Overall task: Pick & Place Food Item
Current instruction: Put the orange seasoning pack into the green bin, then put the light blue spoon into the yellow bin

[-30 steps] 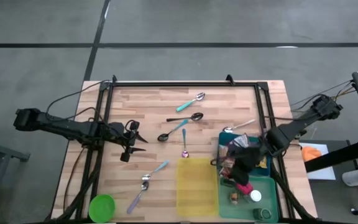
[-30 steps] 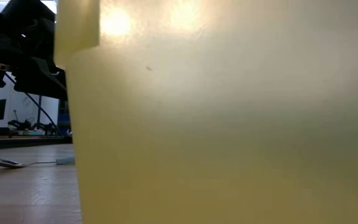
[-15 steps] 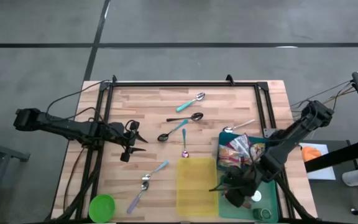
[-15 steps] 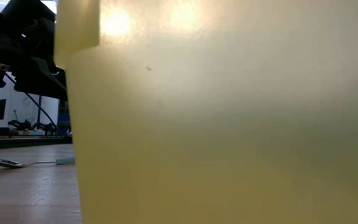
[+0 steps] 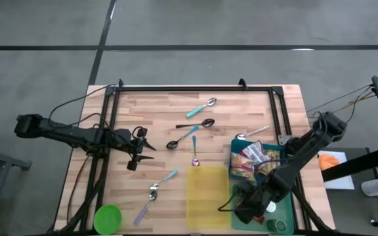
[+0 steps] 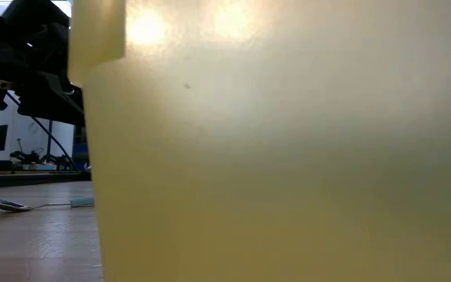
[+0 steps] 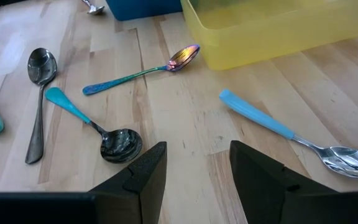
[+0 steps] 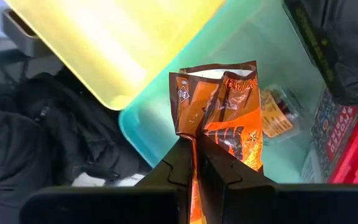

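Right pincer (image 8: pixel 196 163), lower now over green bin (image 8: pixel 166 118), pinching orange-brown snack packet (image 8: pixel 219 109), lettering unreadable; left pincer (image 7: pixel 193 163) spread.

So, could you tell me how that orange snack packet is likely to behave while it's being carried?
The snack packet, pinched by its edge in the right fingers, looks crinkled, so probably floppy and light. It may swing or sag. Its glossy film could slip, though the pinch looks tight.
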{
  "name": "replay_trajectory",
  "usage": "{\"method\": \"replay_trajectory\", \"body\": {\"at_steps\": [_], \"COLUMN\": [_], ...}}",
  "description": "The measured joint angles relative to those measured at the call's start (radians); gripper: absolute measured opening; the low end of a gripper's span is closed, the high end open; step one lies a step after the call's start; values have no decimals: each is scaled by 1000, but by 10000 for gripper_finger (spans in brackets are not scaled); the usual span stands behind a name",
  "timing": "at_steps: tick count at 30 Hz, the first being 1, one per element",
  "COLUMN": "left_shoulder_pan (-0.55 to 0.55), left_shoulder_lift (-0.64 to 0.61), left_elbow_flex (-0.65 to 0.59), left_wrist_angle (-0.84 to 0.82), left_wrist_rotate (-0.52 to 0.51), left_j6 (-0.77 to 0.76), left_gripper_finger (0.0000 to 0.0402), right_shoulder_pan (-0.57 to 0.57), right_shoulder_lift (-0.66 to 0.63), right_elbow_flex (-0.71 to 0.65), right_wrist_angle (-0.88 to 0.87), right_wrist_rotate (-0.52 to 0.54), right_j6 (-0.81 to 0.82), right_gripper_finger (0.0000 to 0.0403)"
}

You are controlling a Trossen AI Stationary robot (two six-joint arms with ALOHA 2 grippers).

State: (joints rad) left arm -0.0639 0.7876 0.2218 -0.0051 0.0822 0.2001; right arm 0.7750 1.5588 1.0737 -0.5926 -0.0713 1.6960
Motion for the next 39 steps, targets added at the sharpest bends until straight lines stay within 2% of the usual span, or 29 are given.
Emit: {"method": "replay_trajectory", "body": {"at_steps": [5, 11, 22, 27, 39], "left_shoulder_pan": [0, 0, 0, 0, 0], "left_shoulder_lift": [0, 0, 0, 0, 0], "left_elbow_flex": [0, 0, 0, 0, 0], "left_wrist_angle": [0, 0, 0, 0, 0], "left_wrist_rotate": [0, 0, 0, 0, 0], "left_j6": [0, 0, 0, 0, 0], "left_gripper_finger": [174, 174, 174, 174, 174], "right_shoulder_pan": [0, 0, 6, 6, 6], "right_shoulder_lift": [22, 28, 28, 28, 28], "right_elbow_flex": [0, 0, 0, 0, 0], "right_wrist_angle": [-2, -1, -4, -11, -13], "right_wrist_rotate": [-7, -5, 4, 4, 4], "right_j6": [1, 77, 81, 81, 81], "right_gripper_finger": [10, 20, 141, 173, 182]}}
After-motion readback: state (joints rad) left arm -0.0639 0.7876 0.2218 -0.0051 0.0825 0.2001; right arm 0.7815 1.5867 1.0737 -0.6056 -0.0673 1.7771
